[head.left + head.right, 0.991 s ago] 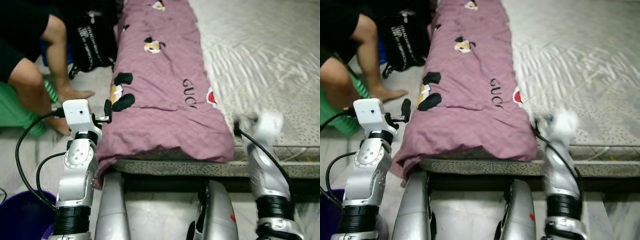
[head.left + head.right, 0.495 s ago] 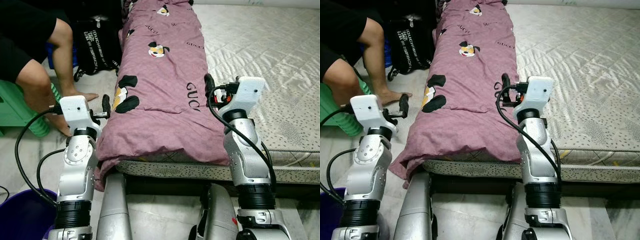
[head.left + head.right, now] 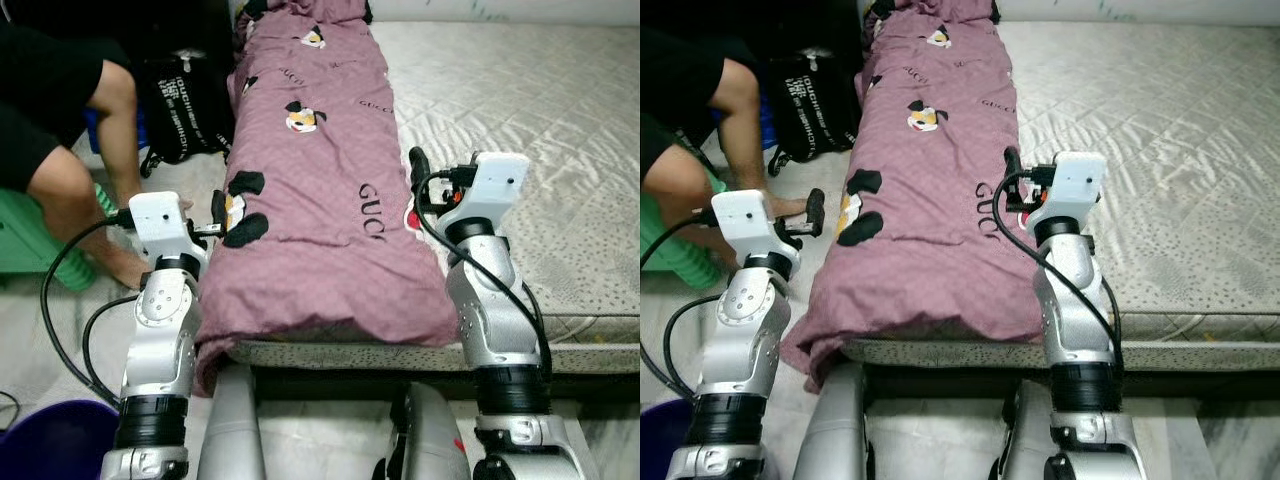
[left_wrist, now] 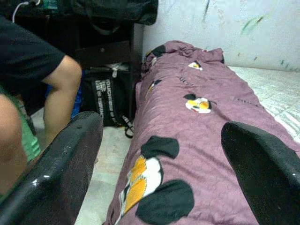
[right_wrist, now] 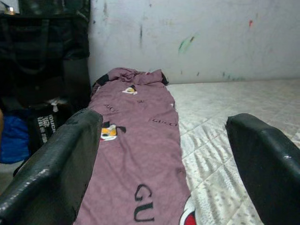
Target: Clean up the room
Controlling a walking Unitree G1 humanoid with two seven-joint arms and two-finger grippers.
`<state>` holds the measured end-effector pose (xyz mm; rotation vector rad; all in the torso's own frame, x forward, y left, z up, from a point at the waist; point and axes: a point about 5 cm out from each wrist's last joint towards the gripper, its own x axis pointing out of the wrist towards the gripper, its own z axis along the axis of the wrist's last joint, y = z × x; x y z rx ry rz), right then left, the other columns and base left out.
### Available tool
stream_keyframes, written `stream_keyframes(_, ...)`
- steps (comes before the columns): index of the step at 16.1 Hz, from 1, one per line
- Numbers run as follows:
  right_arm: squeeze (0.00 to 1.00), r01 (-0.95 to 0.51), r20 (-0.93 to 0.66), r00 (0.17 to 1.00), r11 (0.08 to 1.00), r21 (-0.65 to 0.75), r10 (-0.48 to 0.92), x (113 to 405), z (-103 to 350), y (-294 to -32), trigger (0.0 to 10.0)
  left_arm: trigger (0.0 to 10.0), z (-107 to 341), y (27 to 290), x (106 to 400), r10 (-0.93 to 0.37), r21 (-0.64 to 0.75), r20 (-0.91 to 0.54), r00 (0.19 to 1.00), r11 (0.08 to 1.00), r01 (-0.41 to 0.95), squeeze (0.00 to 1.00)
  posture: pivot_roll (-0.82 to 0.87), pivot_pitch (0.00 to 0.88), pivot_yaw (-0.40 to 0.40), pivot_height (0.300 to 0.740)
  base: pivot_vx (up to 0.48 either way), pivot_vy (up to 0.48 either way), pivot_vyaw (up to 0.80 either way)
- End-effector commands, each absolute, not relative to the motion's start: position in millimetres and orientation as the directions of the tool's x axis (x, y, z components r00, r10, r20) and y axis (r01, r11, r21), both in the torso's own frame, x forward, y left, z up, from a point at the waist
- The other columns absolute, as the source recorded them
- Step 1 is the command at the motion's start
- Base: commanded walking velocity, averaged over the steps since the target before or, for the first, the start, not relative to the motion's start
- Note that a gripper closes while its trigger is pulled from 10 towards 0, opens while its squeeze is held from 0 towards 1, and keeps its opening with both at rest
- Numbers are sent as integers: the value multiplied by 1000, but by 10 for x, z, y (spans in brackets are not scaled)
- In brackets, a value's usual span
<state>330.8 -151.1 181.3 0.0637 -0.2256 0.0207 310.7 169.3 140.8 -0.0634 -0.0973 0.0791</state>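
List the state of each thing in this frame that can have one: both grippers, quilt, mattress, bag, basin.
Left gripper: open, raised at the quilt's left edge.
Right gripper: open, raised over the quilt's right edge.
Purple quilt: folded into a long strip, one end hanging off the mattress.
Mattress: bare.
Black bag: upright on the floor.
Purple basin: on the floor, contents hidden.

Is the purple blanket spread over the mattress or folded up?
Folded: the purple blanket lies as one long narrow strip along the mattress left edge, leaving most of it bare.
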Motion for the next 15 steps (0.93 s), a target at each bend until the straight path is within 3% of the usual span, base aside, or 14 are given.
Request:
stream_keyframes(1, 0, -21, 246, 969, 998, 57, 7, 3332, 1867, -1509, 10000, 10000, 1439, 1703, 3136, 85, -70, 108, 991, 995, -77, 0, 50, 0, 19, 668, 0, 0, 0)
stream_keyframes(7, 0, 11, 249, 968, 999, 45, -22, 3351, 1851, -1555, 10000, 10000, 1442, 1665, 3177, 70, -73, 106, 992, 995, -62, 0, 46, 0, 23, 740, 0, 0, 0)
stream_keyframes(15, 0, 63, 230, 971, 998, 31, -68, 3349, 1777, -1602, 10000, 10000, 1401, 1656, 3213, 109, -79, 75, 991, 992, -104, 0, 38, 0, 25, 740, 0, 0, 0)
